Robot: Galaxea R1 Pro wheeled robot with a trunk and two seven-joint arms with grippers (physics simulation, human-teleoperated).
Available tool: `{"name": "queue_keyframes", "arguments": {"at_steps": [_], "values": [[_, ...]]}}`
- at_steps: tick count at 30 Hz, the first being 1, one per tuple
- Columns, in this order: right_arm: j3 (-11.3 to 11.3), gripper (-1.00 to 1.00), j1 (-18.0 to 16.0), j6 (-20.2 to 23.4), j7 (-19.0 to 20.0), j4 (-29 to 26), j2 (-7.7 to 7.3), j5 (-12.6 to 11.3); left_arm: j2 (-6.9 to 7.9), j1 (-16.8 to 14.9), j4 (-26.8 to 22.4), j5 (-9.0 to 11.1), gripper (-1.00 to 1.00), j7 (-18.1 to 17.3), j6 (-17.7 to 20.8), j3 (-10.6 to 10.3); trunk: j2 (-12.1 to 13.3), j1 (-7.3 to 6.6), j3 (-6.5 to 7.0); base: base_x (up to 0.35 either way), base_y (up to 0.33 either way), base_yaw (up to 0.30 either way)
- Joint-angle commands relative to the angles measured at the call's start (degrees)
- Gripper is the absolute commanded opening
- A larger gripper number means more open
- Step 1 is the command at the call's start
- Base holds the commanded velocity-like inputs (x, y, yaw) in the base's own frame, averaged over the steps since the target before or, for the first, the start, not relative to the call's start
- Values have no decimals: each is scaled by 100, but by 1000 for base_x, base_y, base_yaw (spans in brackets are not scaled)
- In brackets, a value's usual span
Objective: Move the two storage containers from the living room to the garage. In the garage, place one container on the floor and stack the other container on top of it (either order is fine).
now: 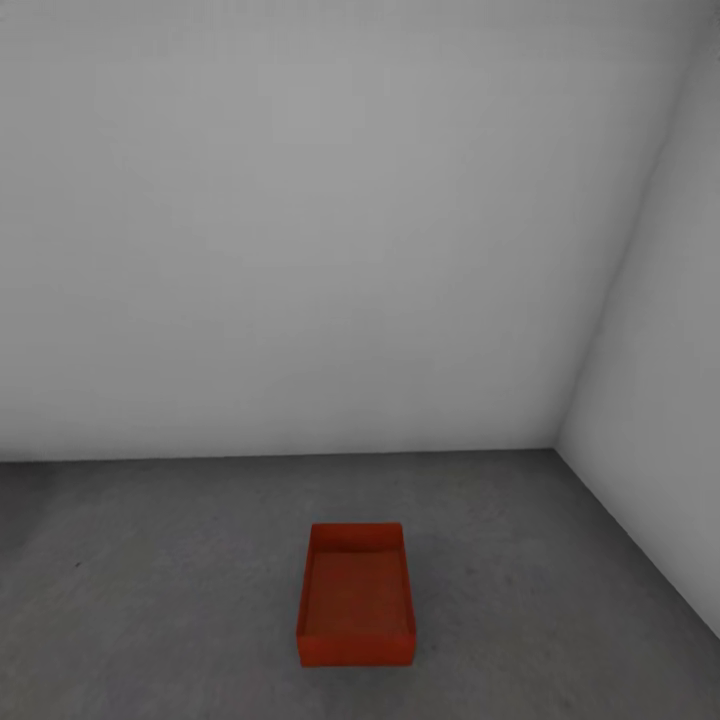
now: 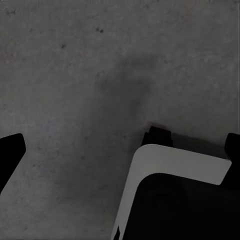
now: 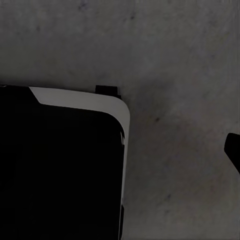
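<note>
One orange-red storage container (image 1: 356, 600) sits lidless and empty on the garage's dark grey concrete floor (image 1: 150, 600), low and centre in the head view with its long side running away from me. In the left wrist view, a dark fingertip (image 2: 9, 156) of my left gripper (image 2: 120, 150) shows at the frame's edge over bare floor. My right gripper (image 3: 120, 150) likewise shows one dark fingertip (image 3: 233, 150) at the edge. Both sets of fingers are spread wide and hold nothing.
A plain grey back wall (image 1: 300, 250) meets a side wall (image 1: 660, 400) in a corner at the right, beyond the container. Both wrist views catch my black base with its white rim (image 2: 170, 160) (image 3: 80, 102) over the floor.
</note>
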Motion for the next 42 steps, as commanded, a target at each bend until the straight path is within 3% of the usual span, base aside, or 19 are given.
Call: {"name": "queue_keyframes", "arguments": {"at_steps": [1, 34, 38, 42], "values": [[-5, 100, -8, -30, -27, 19, 4, 52, 0, -3, -5, 28, 100, 11, 22, 17, -4, 0, 3, 0, 0, 0], [-6, 100, -8, -30, -40, 19, 43, 48, 0, -3, -5, 28, 100, 10, 22, 17, -4, 0, 293, 0, 0, 0], [-51, 100, -8, -19, -104, 16, 23, -91, 0, -1, -4, 28, 100, 11, 22, 20, -4, 0, 295, 0, 0, -15], [-56, 100, -8, 21, -106, 18, -6, -554, 0, -2, -5, 28, 100, 11, 22, 18, -4, 0, 295, 0, 0, -191]]}}
